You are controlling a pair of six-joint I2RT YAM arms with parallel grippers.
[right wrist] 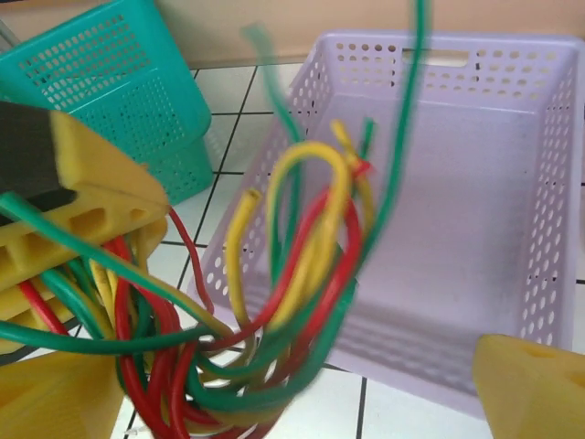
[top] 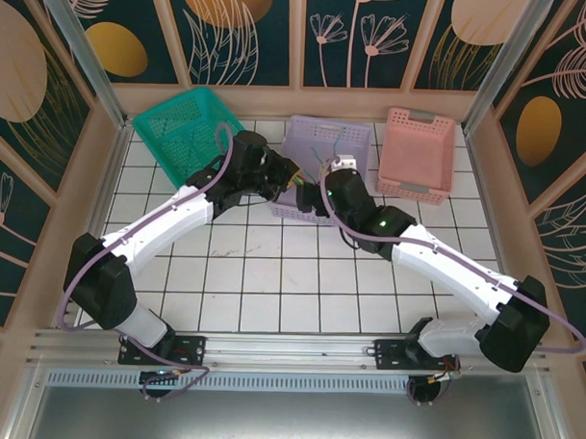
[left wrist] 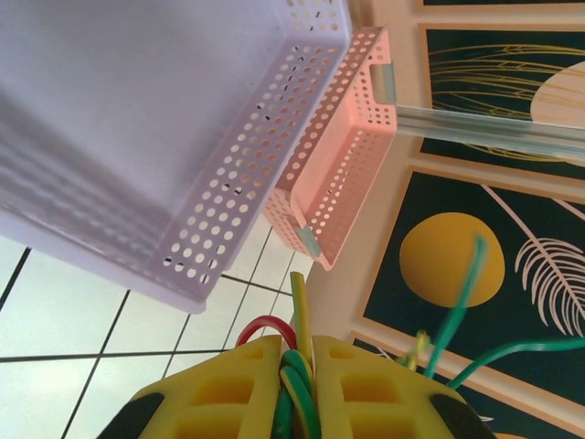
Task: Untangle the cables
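The table [top: 272,277] is a surface of white tiles with dark grout lines. Three perforated plastic baskets sit in a row on its far part: a teal basket [top: 171,129] at the left, turned at an angle, a lavender basket [top: 306,124] in the middle, and a pink basket [top: 416,156] just beside it at the right.

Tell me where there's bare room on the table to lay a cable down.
Open tiles lie between the left arm and right arm, toward the near edge; more between the pink basket and right arm. Crowded over the lavender basket, where the left hand and right hand meet at the cables.
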